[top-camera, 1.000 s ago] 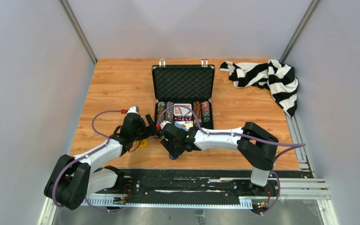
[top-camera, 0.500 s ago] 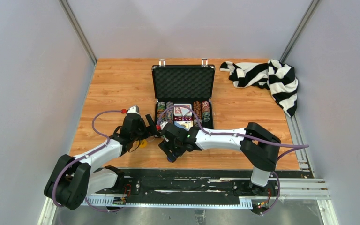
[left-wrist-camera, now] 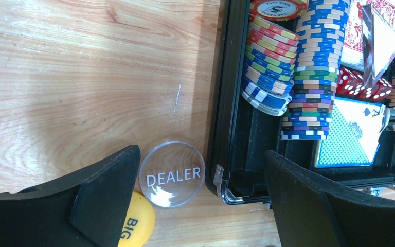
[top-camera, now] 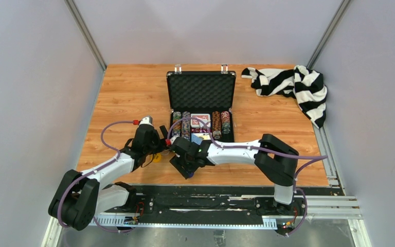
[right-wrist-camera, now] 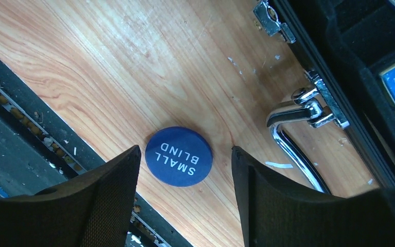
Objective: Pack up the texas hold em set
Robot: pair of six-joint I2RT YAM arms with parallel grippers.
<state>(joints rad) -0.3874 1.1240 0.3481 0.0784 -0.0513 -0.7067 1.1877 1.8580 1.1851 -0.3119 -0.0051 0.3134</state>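
You see the black briefcase (top-camera: pixel 200 90) open mid-table, with chips (left-wrist-camera: pixel 308 67), cards (left-wrist-camera: pixel 347 135) and red dice (left-wrist-camera: pixel 357 85) inside. Outside on the wood lie the DEALER button (left-wrist-camera: pixel 171 166), yellow BIG button (left-wrist-camera: pixel 137 227) and SMALL BLIND button (right-wrist-camera: pixel 179 155). Your right gripper (right-wrist-camera: pixel 184 167) straddles that last one, spread wide and empty. The left gripper (left-wrist-camera: pixel 200 159) also gapes empty.

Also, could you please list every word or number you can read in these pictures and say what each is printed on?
"DEALER": on the clear round button.
"BIG": on the yellow button, which is partly hidden, so any further word cannot be seen.
"SMALL BLIND": on the blue button.
The print on the orange chip at the top of a stack includes a "5"; the rest is too small to read.
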